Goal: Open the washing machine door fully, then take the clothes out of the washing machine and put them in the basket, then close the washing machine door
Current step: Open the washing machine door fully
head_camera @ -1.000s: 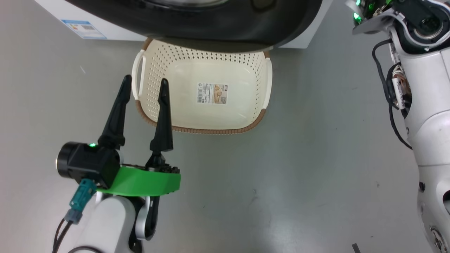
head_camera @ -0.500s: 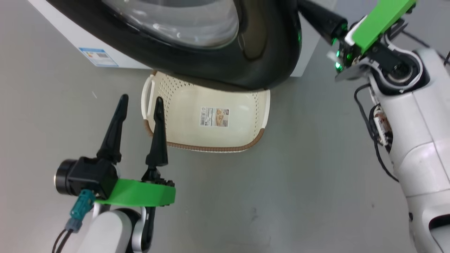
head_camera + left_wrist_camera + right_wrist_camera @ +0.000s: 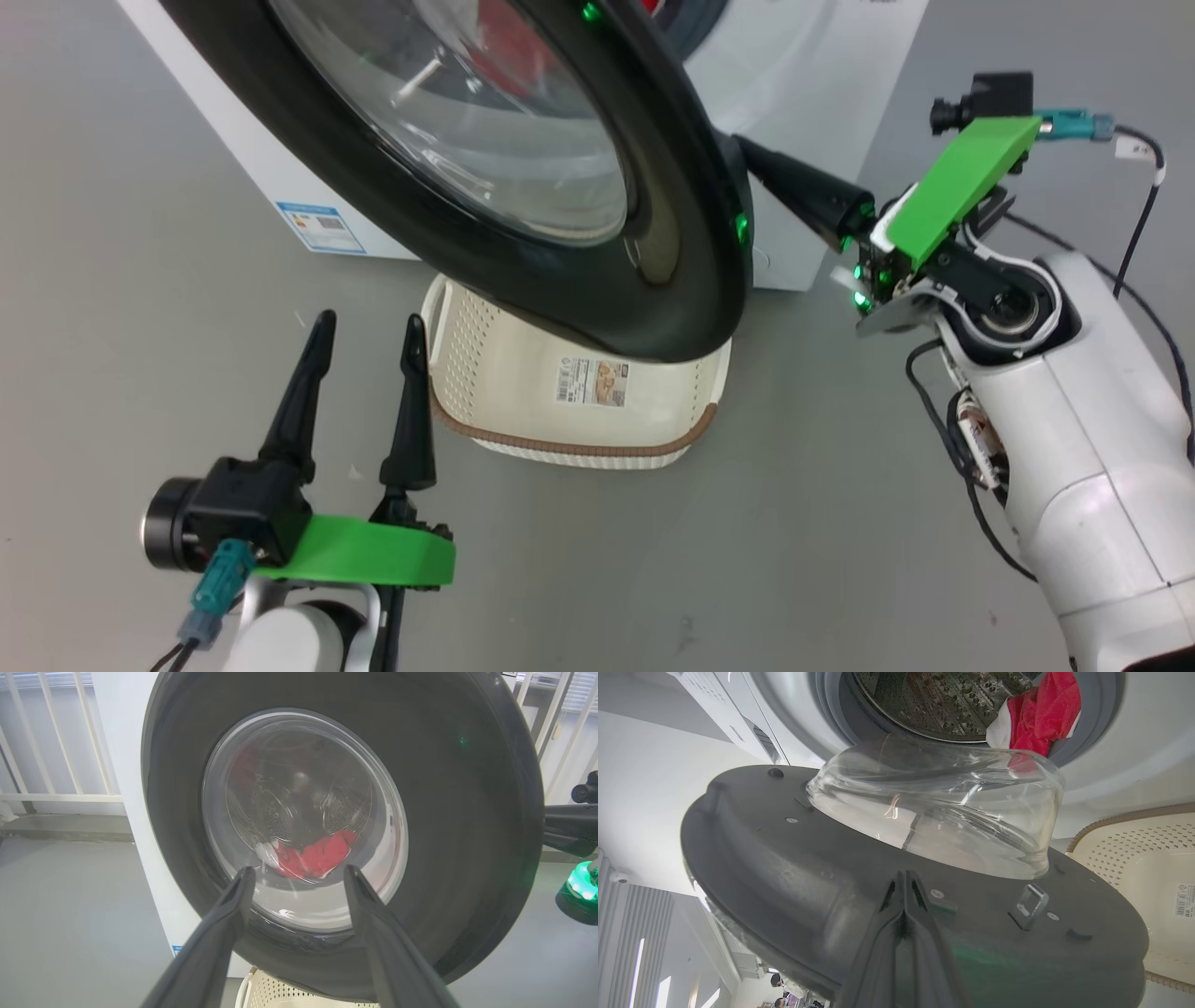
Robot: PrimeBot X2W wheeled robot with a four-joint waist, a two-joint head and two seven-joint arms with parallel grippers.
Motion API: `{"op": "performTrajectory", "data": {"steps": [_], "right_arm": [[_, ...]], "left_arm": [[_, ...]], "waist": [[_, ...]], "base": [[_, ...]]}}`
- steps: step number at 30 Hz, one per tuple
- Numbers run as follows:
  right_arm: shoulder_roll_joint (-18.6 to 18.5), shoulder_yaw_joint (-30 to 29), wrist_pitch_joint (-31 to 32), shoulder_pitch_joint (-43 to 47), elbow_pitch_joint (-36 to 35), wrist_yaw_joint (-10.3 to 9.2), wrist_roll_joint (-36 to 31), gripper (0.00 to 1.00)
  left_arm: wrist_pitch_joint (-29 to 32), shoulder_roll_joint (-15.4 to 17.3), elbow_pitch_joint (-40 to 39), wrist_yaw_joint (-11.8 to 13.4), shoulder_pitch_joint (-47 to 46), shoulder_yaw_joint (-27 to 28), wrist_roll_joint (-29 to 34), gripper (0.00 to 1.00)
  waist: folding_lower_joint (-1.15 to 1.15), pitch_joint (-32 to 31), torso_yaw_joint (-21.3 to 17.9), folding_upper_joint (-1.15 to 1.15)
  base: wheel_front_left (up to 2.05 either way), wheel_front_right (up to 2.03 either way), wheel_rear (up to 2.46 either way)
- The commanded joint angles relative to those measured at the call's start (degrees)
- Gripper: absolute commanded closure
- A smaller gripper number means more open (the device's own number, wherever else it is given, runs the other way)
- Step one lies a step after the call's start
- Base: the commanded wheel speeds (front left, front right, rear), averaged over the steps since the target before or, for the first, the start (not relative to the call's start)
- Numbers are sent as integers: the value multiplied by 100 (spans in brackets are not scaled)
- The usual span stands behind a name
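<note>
The right gripper, fingers pinched together on nothing, is lying against the inner face of the partly open washing machine door. The door looks stiff and heavy, best pushed near its latch edge. The left gripper, spread wide, is hovering beside the basket. The soft red clothes are lying in the drum.

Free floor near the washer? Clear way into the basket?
Free: floor before the basket, between left hand and right arm; floor left of the washer. Crowded: door overhangs the basket's far half, right hand shut at the door's inner side.
</note>
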Motion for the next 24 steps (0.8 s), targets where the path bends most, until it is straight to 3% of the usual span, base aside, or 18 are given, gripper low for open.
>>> {"op": "performTrajectory", "data": {"steps": [1,24], "right_arm": [[172,124,30,106,-226,45,74,100],[137,412,121,1188,-831,45,312,100]], "left_arm": [[26,167,-165,61,51,201,-33,0],[119,232,-293,197,457,135,-130,0]], "waist": [[0,-186,111,0],[0,-773,1025,0]], "base": [[0,0,0],[0,0,0]]}}
